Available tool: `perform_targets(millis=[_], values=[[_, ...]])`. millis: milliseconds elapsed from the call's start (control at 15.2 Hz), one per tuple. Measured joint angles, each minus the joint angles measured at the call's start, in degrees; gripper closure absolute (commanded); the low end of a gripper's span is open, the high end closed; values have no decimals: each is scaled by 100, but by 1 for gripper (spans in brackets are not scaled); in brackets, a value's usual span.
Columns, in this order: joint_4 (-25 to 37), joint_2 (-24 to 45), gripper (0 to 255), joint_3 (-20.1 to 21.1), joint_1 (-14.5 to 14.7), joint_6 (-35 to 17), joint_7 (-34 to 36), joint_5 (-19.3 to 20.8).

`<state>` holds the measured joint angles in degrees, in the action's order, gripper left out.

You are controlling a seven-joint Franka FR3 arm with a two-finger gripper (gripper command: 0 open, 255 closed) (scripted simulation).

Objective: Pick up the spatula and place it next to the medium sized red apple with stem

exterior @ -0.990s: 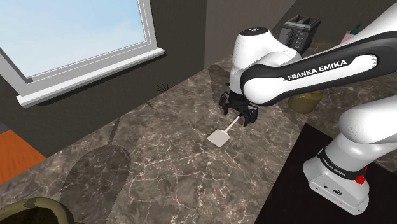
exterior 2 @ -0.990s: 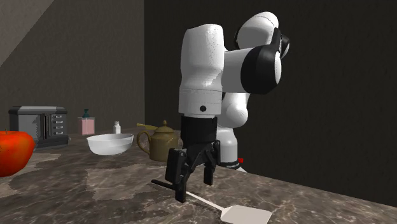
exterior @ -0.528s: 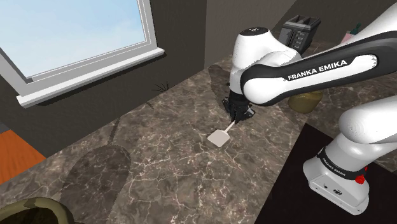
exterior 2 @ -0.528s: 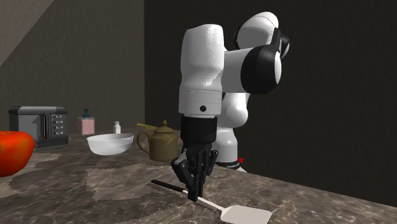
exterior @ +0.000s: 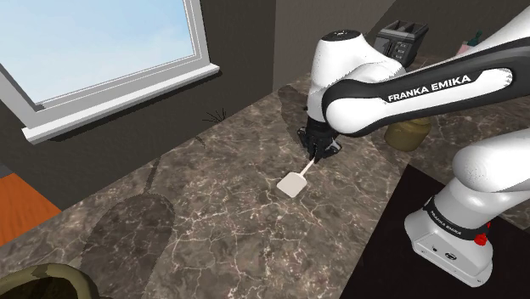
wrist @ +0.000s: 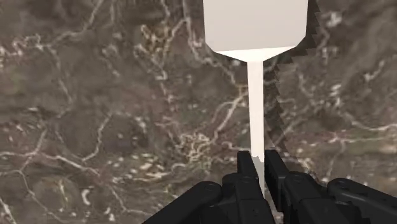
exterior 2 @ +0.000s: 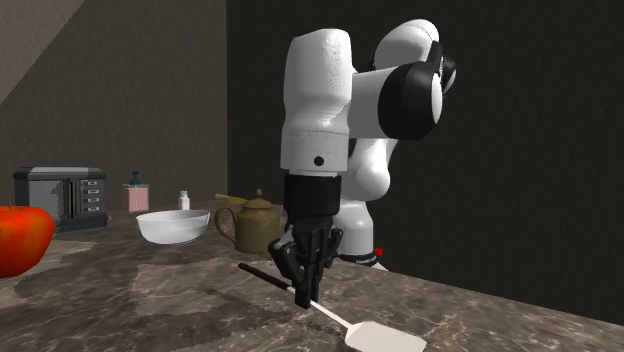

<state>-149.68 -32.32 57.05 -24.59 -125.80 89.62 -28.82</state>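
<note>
Gripper (exterior 2: 304,293) is clamping the spatula (exterior 2: 385,340) handle, blade hanging at four o'clock. Likely lifting now. Next move is calling for carrying toward the apple (exterior 2: 20,240), nine o'clock in the second exterior view.

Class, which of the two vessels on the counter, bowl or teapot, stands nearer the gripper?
The olive-brown teapot, close beside the gripper; the white bowl sits farther away.
</note>
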Motion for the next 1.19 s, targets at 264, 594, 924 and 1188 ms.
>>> perform_targets(millis=[264, 594, 924, 1188], values=[[157, -212, 255, -248, 97, 382, -39, 46], [378, -436, 255, -517, 187, 840, -58, 119], [626, -593, 255, -746, 227, 1258, -71, 214], [825, -717, 255, -926, 265, 1594, -76, 283]])
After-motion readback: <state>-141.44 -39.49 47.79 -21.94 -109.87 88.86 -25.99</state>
